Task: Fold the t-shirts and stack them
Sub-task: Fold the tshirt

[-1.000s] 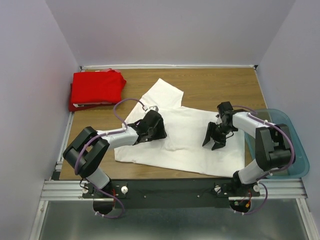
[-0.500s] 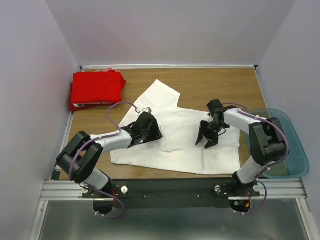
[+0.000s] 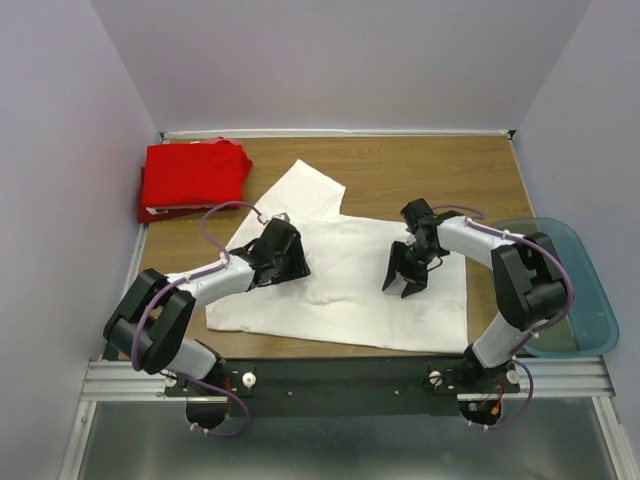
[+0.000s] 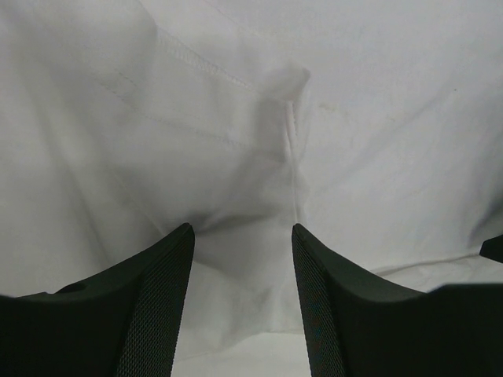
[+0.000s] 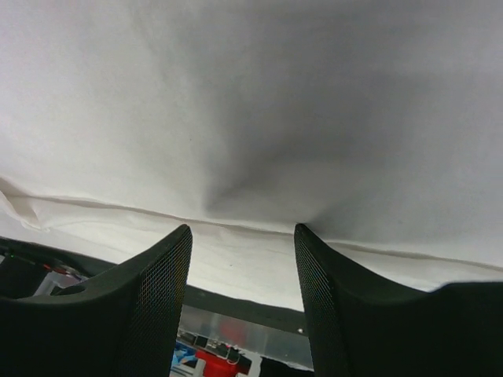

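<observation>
The white t-shirt point(image 3: 345, 300) lies spread out, plain side up, across the middle of the table, one sleeve point(image 3: 305, 190) pointing to the back. My left gripper point(image 3: 287, 262) presses down on its left part, jaws apart, with a small ridge of white cloth point(image 4: 259, 181) bunched just ahead of the fingertips. On the shirt's right part my right gripper point(image 3: 399, 281) stands open, its tips on the cloth near the hem point(image 5: 236, 224). The red t-shirt point(image 3: 193, 175) sits folded at the back left corner.
A translucent blue tub point(image 3: 585, 300) stands at the table's right edge beside the right arm. Grey walls close in on three sides. Bare wood point(image 3: 430, 170) shows behind the white shirt.
Both grippers have slid to the left with their tips on the white t-shirt, and the whole shirt has shifted left with them, away from the tub.
</observation>
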